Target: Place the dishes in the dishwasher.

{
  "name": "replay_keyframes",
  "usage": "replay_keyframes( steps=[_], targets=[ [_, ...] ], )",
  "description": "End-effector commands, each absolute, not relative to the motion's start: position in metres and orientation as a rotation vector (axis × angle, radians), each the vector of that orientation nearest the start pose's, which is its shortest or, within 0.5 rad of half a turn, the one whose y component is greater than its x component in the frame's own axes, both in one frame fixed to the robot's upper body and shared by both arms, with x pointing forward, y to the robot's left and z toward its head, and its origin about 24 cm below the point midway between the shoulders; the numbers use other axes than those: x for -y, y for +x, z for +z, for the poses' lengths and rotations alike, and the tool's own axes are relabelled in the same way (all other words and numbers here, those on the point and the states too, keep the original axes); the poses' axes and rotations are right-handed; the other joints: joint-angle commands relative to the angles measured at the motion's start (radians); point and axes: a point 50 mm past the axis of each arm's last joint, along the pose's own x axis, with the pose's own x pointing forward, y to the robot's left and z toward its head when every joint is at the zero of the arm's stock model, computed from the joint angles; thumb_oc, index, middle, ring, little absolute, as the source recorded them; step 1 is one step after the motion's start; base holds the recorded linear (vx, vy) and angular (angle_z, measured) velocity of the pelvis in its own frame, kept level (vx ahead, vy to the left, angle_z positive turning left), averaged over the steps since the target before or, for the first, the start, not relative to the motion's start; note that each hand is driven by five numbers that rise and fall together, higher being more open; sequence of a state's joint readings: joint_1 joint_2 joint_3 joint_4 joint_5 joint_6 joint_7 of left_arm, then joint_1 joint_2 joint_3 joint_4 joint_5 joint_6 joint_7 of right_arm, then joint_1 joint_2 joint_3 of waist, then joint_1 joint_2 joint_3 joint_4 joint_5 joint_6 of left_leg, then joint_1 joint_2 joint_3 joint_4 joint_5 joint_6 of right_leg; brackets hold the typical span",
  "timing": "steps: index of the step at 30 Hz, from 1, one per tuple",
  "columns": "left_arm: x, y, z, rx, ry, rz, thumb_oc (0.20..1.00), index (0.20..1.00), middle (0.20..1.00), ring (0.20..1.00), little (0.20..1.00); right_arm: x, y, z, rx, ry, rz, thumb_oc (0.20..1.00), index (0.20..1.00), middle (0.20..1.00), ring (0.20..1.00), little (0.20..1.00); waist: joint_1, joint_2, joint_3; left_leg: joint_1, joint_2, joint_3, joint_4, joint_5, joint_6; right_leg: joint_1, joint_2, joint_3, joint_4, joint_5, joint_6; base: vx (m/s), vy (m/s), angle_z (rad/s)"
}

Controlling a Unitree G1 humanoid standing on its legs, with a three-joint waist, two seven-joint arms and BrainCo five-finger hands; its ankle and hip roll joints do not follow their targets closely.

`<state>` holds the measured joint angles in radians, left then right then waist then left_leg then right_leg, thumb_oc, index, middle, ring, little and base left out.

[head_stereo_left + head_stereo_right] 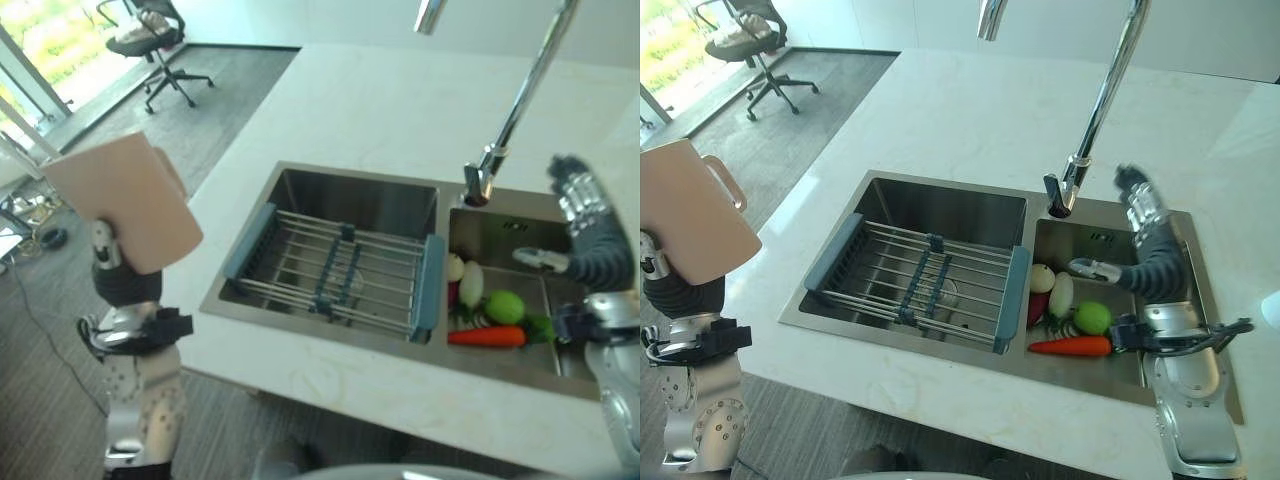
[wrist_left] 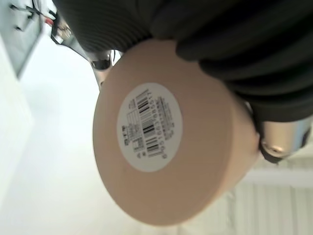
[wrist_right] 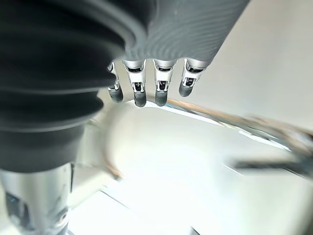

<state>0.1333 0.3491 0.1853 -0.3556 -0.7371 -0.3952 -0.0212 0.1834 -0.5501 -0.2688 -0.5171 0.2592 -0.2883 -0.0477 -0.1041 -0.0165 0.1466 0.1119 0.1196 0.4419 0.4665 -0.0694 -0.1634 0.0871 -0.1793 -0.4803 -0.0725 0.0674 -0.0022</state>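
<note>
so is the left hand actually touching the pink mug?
Touching. The left wrist view shows the left hand wrapped against the side of the pink mug, whose base faces the camera; in the right eye view the mug is held up off the counter.

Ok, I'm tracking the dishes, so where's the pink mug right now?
The pink mug is in the left hand, held up off the counter's left edge, above the floor and left of the sink rack.

Both eye views look down on the sink (image 1: 330,270); wrist views sit very close.
</note>
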Motion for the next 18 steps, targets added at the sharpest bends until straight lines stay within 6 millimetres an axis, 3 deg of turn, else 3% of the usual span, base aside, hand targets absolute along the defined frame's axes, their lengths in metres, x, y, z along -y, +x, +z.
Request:
replay_keyframes(
  steps=[1,2,3,4,7,13,14,15,16,17,18],
  targets=[
    [-0.243,0.203,0.179,0.825,-0.327,-0.030,0.200,0.200,0.200,0.200,0.200,0.255,0.190,0.188,0.715,-0.345,-0.122,1.000,1.000,1.000,1.000,1.000,-0.039,0.039,-0.094,0.215,0.007,0.015,-0.345,0.096,0.019,-0.066,0.129,0.004,-0.004,0.006,0.055,-0.36,0.552,1.81],
    [-0.240,0.205,0.179,0.816,-0.335,-0.050,0.200,0.200,0.200,0.200,0.200,0.261,0.194,0.192,0.719,-0.346,-0.144,1.000,1.000,1.000,1.000,1.000,-0.019,0.036,-0.093,0.200,0.023,0.012,-0.422,0.138,0.016,-0.061,0.129,-0.004,-0.007,0.014,0.061,-0.31,0.520,2.12],
    [-0.240,0.206,0.178,0.810,-0.343,-0.053,0.200,0.200,0.200,0.200,0.200,0.261,0.196,0.193,0.722,-0.342,-0.146,1.000,1.000,1.000,1.000,1.000,-0.009,0.029,-0.091,0.189,0.012,0.003,-0.440,0.111,0.033,-0.068,0.115,-0.005,-0.006,0.028,0.072,-0.30,0.615,1.76],
    [-0.238,0.205,0.176,0.806,-0.333,-0.050,0.200,0.200,0.200,0.200,0.200,0.258,0.199,0.193,0.726,-0.336,-0.134,1.000,1.000,1.000,1.000,1.000,0.009,0.017,-0.088,0.183,-0.023,-0.024,-0.491,0.039,0.071,-0.092,0.080,-0.009,-0.002,0.069,0.105,-0.16,0.446,1.11],
    [-0.239,0.201,0.173,0.796,-0.321,-0.017,0.200,0.200,0.200,0.200,0.200,0.245,0.201,0.191,0.729,-0.345,-0.089,1.000,1.000,1.000,1.000,1.000,0.042,0.006,-0.082,0.188,-0.087,-0.089,-0.551,-0.067,0.122,-0.138,0.020,-0.017,0.033,0.141,0.157,-0.09,0.425,0.46],
    [-0.239,0.201,0.170,0.751,-0.310,0.027,0.200,0.200,0.200,0.200,0.200,0.231,0.209,0.185,0.695,-0.309,-0.006,1.000,1.000,1.000,1.000,1.000,0.105,-0.018,-0.077,0.152,-0.120,-0.165,-0.554,-0.085,0.151,-0.145,-0.039,-0.035,0.058,0.181,0.192,-0.06,0.241,0.40],
    [-0.238,0.202,0.170,0.746,-0.309,0.025,0.200,0.200,0.200,0.200,0.200,0.230,0.208,0.184,0.690,-0.311,0.002,1.000,1.000,1.000,1.000,1.000,0.103,-0.021,-0.079,0.144,-0.121,-0.182,-0.554,-0.083,0.155,-0.146,-0.034,-0.005,0.063,0.173,0.190,-0.11,0.107,0.29],
    [-0.237,0.203,0.170,0.741,-0.305,0.010,0.200,0.200,0.200,0.200,0.200,0.232,0.206,0.183,0.682,-0.316,0.002,1.000,1.000,1.000,1.000,1.000,0.089,-0.031,-0.079,0.121,-0.129,-0.205,-0.554,-0.060,0.164,-0.163,-0.022,0.057,0.077,0.165,0.168,-0.09,0.050,0.53],
    [-0.236,0.205,0.169,0.733,-0.305,-0.017,0.200,0.200,0.200,0.200,0.200,0.235,0.204,0.181,0.671,-0.317,-0.012,1.000,1.000,1.000,1.000,1.000,0.070,-0.035,-0.085,0.102,-0.131,-0.249,-0.554,-0.047,0.175,-0.175,0.010,0.162,0.100,0.130,0.152,-0.03,0.051,0.84],
    [-0.234,0.207,0.168,0.717,-0.315,-0.062,0.200,0.200,0.200,0.200,0.200,0.241,0.200,0.179,0.657,-0.323,-0.043,1.000,1.000,1.000,1.000,1.000,0.043,-0.029,-0.088,0.094,-0.128,-0.312,-0.554,-0.040,0.190,-0.175,0.076,0.328,0.143,0.070,0.134,0.04,0.050,1.25],
    [-0.231,0.209,0.168,0.712,-0.325,-0.098,0.200,0.200,0.200,0.200,0.200,0.246,0.196,0.179,0.654,-0.330,-0.068,1.000,1.000,1.000,1.000,1.000,0.028,-0.031,-0.088,0.083,-0.131,-0.362,-0.551,-0.024,0.195,-0.171,0.118,0.422,0.165,0.033,0.117,0.04,0.042,2.23]
  ],
)
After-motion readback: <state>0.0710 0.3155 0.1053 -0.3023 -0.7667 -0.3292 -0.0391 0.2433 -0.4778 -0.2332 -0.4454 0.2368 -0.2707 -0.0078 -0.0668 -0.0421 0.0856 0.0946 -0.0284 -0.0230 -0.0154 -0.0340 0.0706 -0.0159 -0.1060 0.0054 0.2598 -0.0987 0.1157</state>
